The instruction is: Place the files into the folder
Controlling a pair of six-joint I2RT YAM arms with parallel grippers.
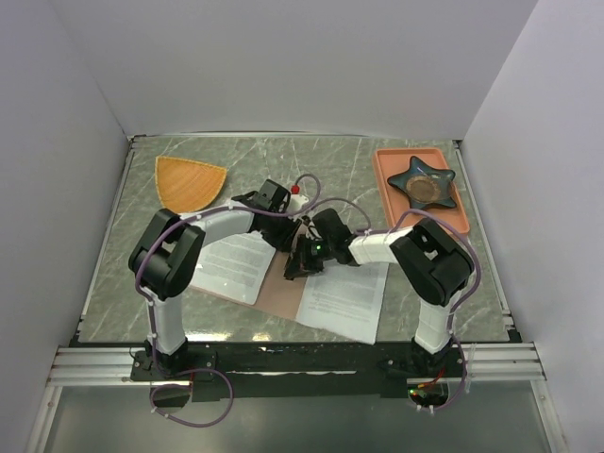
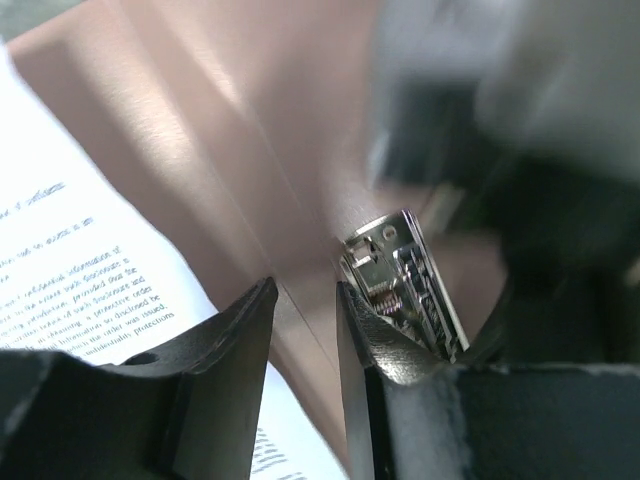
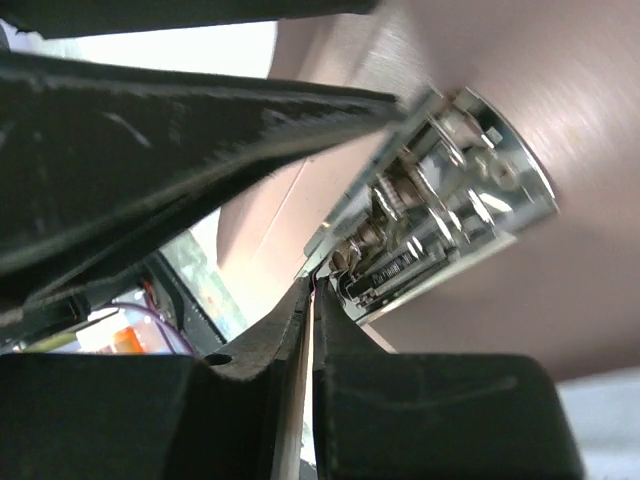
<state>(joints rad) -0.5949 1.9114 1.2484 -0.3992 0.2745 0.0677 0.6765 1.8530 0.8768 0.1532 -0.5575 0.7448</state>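
The pinkish-brown folder [image 1: 281, 291] lies open mid-table. One printed file [image 1: 231, 266] rests on its left half and another [image 1: 344, 300] covers its right side. A metal clip [image 2: 400, 285] sits on the folder's inner face. My left gripper [image 2: 305, 290] is open just above the folder [image 2: 230, 120], nothing between its fingers, its right finger against the clip. Beside it lies the file [image 2: 70, 250]. My right gripper [image 3: 313, 290] is shut, its tips at the end of the clip [image 3: 450, 210]. I cannot tell whether anything thin is pinched. Both grippers meet over the folder's middle [image 1: 300, 250].
An orange fan-shaped plate [image 1: 189, 181] lies at the back left. A salmon tray [image 1: 387, 175] at the back right holds a dark star-shaped dish [image 1: 422, 182]. White walls stand on three sides of the table.
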